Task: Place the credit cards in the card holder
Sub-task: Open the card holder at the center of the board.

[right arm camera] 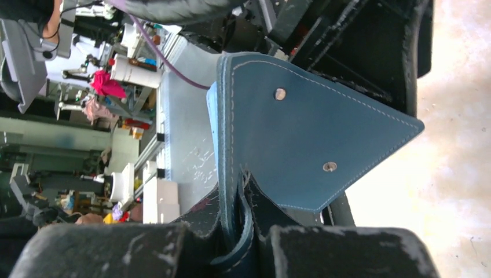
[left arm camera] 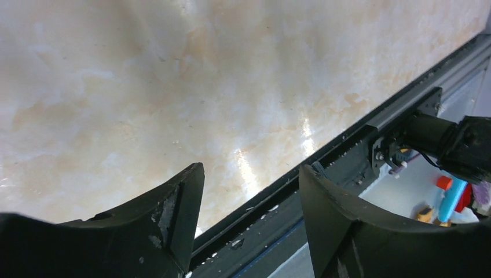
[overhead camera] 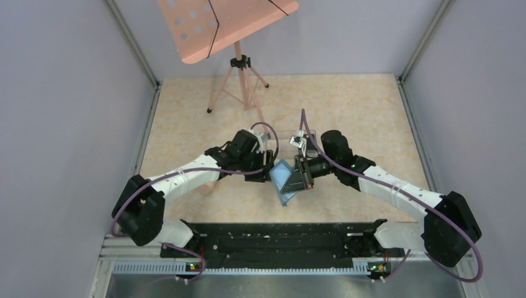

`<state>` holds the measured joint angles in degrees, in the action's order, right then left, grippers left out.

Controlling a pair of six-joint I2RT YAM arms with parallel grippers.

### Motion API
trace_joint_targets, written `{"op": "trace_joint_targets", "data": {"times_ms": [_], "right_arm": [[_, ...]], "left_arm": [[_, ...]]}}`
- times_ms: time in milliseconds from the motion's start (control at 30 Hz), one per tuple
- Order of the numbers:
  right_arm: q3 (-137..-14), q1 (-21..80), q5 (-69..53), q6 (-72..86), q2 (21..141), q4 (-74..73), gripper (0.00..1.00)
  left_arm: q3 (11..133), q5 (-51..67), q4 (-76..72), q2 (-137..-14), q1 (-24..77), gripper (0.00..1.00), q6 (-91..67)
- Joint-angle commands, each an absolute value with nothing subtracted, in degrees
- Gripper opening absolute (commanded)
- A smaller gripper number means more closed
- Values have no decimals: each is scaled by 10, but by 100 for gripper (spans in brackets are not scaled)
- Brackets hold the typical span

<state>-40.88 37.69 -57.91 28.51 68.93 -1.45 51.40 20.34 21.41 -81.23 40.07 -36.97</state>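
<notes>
Teal-blue leather filled the right wrist view, where the card holder (right arm camera: 301, 139) stood pinched by one edge between the closed fingers of the right gripper (right arm camera: 237, 231), its pale stitching and two small metal studs (right arm camera: 279, 93) facing the lens. From above, the same card holder (overhead camera: 282, 180) hung lifted off the marbled beige table (overhead camera: 347, 112) near its middle, a lighter blue inner face turned up, between the two arms that met there from either side. The right gripper (overhead camera: 296, 177) clamped it from the right, while the left gripper (overhead camera: 265, 169) sat just beside its left edge. In the left wrist view, the left gripper (left arm camera: 250, 168) had its two dark fingers (left arm camera: 173, 214) spread well apart with nothing between them, only bare tabletop and the black rail (left arm camera: 347, 150) at the table's near edge showing through the gap. A clear plastic box (overhead camera: 286, 133) lay on the table just behind the two grippers, its contents too small to make out. Farther back, a pink perforated music stand (overhead camera: 223, 25) stood on its tripod against the grey wall.
</notes>
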Motion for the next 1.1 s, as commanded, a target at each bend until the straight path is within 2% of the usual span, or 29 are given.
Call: {"op": "trace_joint_targets", "data": {"times_ms": [0,267,367,567,900,1067], "right_arm": [[-397,368,-526,304,666,5,0],[-335,336,-406,371,639,-4,0],[-292,333,-381,422,647,47,0],[-218,332,-360,517,690,177,0],[-193,328,-327,543,733,145,0],[-207,321,-303,526,730,77,38]], "left_arm": [[542,138,227,-770,406,67,-371],[532,-53,341,-697,405,70,-391],[534,-96,363,-677,405,70,-412],[523,-45,309,-660,406,69,-408],[491,88,182,-714,419,65,-434],[476,132,116,-756,440,61,-450]]}}
